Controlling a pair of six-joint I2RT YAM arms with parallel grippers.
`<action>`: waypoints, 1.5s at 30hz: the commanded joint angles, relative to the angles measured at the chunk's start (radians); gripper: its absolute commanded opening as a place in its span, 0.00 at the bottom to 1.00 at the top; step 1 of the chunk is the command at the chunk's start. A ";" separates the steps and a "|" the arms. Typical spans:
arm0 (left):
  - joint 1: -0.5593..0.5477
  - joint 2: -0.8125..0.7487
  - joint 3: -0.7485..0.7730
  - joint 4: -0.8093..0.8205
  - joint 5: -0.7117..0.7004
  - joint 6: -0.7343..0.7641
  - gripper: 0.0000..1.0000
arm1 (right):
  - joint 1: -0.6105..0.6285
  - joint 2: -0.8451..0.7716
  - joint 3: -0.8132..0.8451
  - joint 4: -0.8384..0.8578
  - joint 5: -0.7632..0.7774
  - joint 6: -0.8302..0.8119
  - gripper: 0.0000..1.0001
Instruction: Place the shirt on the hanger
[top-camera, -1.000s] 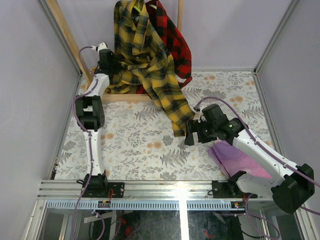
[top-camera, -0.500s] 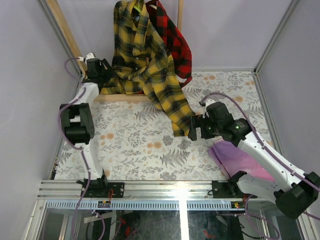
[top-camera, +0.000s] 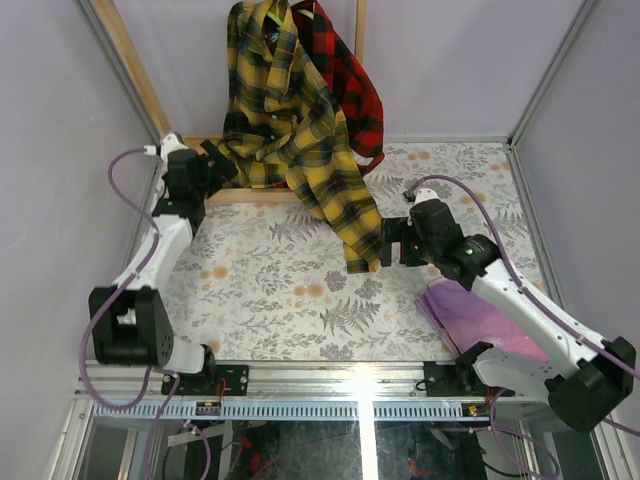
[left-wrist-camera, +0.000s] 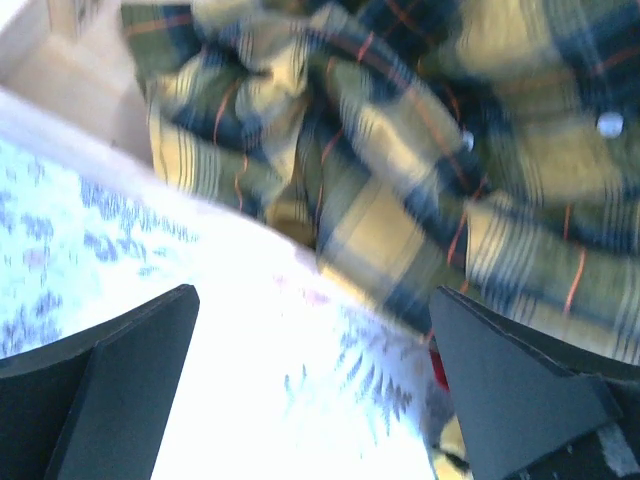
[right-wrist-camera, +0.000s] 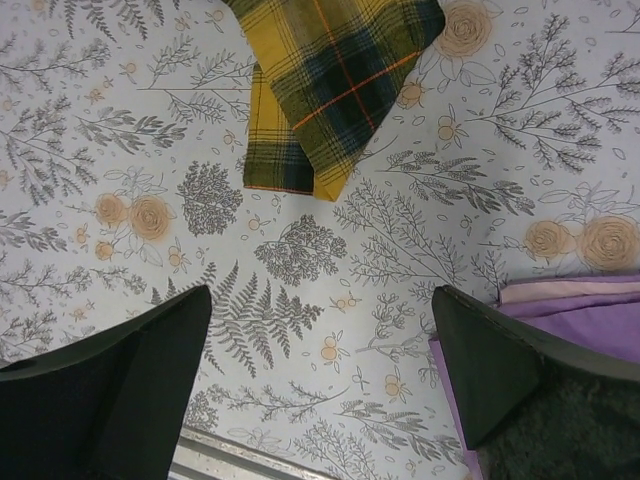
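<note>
The shirt (top-camera: 290, 120) hangs at the back of the desk (top-camera: 270, 300) from the top of a wooden rack (top-camera: 130, 70), collar up. Its long axis runs from the collar down and to the right in the top view. It ends in a sleeve that trails onto the desk, cuff pointing toward the near edge. The lower left part of the shirt bunches by the rack's low rail.

A red shirt (top-camera: 352, 95) hangs just behind it on the right, partly covered. A purple cloth (top-camera: 480, 315) lies on the desk, well apart from the sleeve.

The left gripper (top-camera: 218, 165) faces the bunched fabric with its jaws spread wide, grasping nothing. The right gripper (top-camera: 390, 242) hovers over the desk just beside the cuff, its jaws also wide apart and empty.
</note>
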 joint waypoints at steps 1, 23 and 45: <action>-0.071 -0.185 -0.159 -0.022 -0.034 -0.090 1.00 | 0.000 0.081 -0.027 0.125 -0.003 0.035 0.99; -0.312 -0.651 -0.522 -0.187 0.010 -0.106 1.00 | -0.017 0.621 0.011 0.427 0.000 0.076 0.78; -0.312 -0.690 -0.525 -0.188 0.053 -0.055 0.93 | 0.169 0.460 -0.049 0.475 -0.145 0.203 0.00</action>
